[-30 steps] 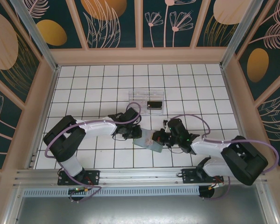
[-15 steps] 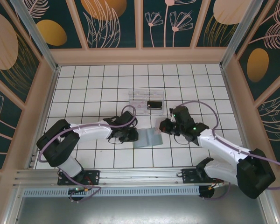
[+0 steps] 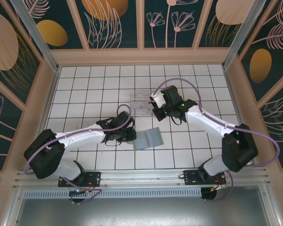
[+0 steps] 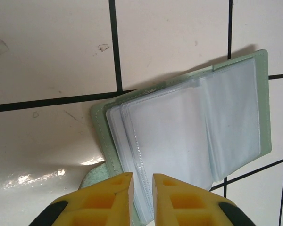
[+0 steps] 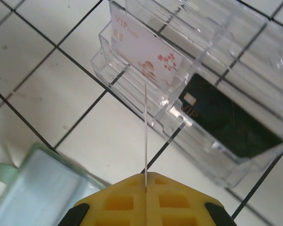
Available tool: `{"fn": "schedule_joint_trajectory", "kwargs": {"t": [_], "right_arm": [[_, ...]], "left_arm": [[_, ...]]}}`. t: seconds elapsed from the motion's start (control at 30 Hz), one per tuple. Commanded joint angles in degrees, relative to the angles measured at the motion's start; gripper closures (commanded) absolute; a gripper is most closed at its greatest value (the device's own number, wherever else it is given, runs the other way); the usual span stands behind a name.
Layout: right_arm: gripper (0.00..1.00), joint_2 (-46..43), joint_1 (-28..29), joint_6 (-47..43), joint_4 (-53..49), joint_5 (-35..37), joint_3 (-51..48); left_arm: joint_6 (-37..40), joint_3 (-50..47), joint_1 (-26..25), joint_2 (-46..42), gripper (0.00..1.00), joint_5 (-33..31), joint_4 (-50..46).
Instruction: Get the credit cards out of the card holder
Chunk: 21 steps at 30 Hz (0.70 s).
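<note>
My right gripper (image 5: pixel 145 186) is clamped on a thin card (image 5: pixel 145 132), seen edge-on, just in front of the clear tray (image 5: pixel 205 44). The tray's slots hold a pale VIP card (image 5: pixel 146 59) and a black card (image 5: pixel 228 125). My left gripper (image 4: pixel 140 188) hovers over the near edge of the open card holder (image 4: pixel 179 127), which lies on the tiles (image 4: pixel 52 52).

1. This is a robot lab cell: a left arm (image 3: pixel 80 137) and a right arm (image 3: pixel 212 123) sit bolted along an aluminium rail (image 3: pixel 141 176).
2. Under them lies a white tabletop (image 3: pixel 85 84) gridded with black lines.
3. Teal wall panels (image 3: pixel 113 23) with flower patterns box it in, like a staged test enclosure.
</note>
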Motion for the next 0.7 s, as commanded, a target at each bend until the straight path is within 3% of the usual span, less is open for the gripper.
{"fn": "schedule_joint_trajectory", "kwargs": {"t": [0.0,0.3,0.67], "right_arm": [[1.0,3.35,0.1,-21.13,-6.59,-1.84,7.27],[1.0,18.85,0.98,-38.32,-21.37,-1.39,27.09],[1.0,31.33,2.87,-44.47,-29.51,-1.16,42.47]], "left_arm": [[-1.03,-2.57,0.5,-1.91,0.81,-1.85,-1.72],[-4.48,-10.11,1.05,-7.68,0.81,-0.35,1.2],[-6.97,-12.68,1.19,-12.83,0.79,-0.76,2.13]]}}
